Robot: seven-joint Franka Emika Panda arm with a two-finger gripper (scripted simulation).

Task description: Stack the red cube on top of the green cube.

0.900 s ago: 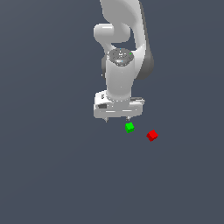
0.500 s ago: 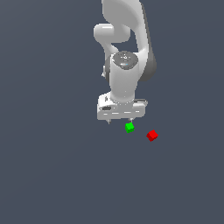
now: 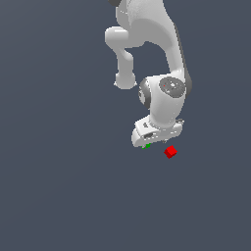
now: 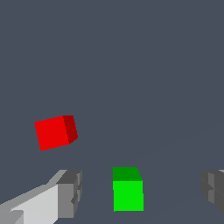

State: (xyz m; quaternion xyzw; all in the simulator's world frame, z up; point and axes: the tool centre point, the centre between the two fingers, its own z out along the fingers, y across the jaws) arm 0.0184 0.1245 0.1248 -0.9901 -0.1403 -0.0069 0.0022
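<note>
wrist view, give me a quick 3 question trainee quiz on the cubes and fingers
1. True or false: the red cube sits between the fingers.
2. Which cube lies in the gap between the fingers? A) red B) green C) neither
3. Fill in: the gripper is ____ (open/shut).

Key:
1. False. The red cube rests on the floor, outside the gap.
2. B. The green cube sits between the fingers, neither one touching it.
3. Open. The fingers stand wide apart.
</note>
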